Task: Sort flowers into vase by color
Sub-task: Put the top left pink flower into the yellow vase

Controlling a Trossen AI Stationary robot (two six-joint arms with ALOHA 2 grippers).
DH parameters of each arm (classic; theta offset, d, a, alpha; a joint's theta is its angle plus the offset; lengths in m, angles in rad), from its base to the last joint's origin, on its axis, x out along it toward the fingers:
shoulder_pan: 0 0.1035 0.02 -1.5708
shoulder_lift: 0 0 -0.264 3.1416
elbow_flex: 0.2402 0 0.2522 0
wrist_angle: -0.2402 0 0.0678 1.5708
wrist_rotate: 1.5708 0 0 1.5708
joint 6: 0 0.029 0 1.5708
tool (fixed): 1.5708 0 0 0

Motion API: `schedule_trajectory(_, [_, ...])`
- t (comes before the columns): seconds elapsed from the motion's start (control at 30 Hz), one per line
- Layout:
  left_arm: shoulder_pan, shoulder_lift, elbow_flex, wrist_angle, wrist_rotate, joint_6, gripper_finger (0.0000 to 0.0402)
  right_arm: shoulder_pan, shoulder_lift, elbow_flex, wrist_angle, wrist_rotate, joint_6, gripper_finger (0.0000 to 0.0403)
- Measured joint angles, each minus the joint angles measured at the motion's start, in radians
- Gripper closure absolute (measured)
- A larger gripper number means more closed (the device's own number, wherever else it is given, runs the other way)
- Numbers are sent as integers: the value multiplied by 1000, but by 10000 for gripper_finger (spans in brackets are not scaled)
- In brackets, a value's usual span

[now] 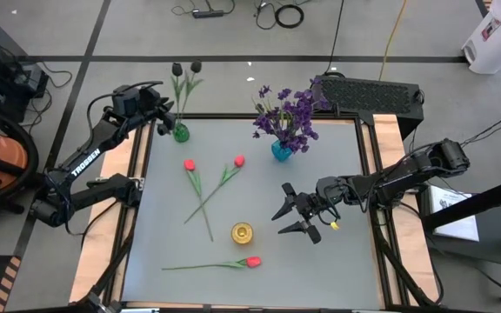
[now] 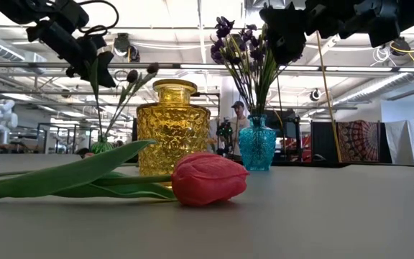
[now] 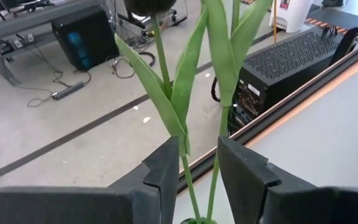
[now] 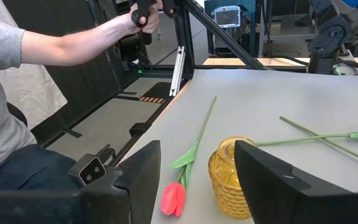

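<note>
Two near-black tulips (image 1: 186, 68) stand in a small green vase (image 1: 181, 134) at the table's far left. My left gripper (image 1: 165, 124) is open beside that vase, and both green stems (image 3: 213, 180) rise between its fingers. Purple flowers (image 1: 287, 113) stand in a blue vase (image 1: 282, 151). Three red-pink tulips lie on the table: two crossed at the middle (image 1: 190, 163) (image 1: 238, 160) and one near the front edge (image 1: 252, 261). My right gripper (image 1: 278, 224) is open, just right of a yellow glass vase (image 1: 242, 232). My left gripper has its fingers on either side of the black tulips' stems, just above the green vase's mouth (image 3: 197, 220). One leaf's base (image 3: 183, 146) lies against a finger's inner edge (image 3: 169, 168). I cannot tell whether the fingers touch the stems themselves.
A black box (image 1: 368, 94) sits beyond the table's far right corner. Wooden rails (image 1: 390, 139) run along both sides of the table. A person's arm (image 4: 73, 43) shows past the table in the right wrist view. Bare grey surface (image 1: 337, 165) lies right of the blue vase.
</note>
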Motion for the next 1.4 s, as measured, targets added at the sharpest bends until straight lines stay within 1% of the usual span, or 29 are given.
schedule_trajectory(0.33, [0,-23,0,26,-10,0,283,0,0,0,-3,0,1,206])
schedule_trajectory(0.63, [0,-170,1,50,-9,-6,283,0,0,0,-2,0,18,206])
schedule_trajectory(0.87, [0,-277,17,73,52,-8,283,0,0,0,-2,0,19,206])
schedule_trajectory(1.07, [0,-346,58,56,60,-38,283,0,0,0,-3,0,19,206])
schedule_trajectory(1.13, [0,-373,68,57,98,-63,283,0,0,0,-5,0,19,206])
schedule_trajectory(1.23, [0,-412,78,54,195,-128,283,0,0,0,-5,0,19,206])
schedule_trajectory(1.33, [0,-448,87,60,328,-208,283,0,0,0,-6,0,19,206])
schedule_trajectory(1.4, [0,-469,86,56,441,-249,283,0,0,0,-6,0,19,206])
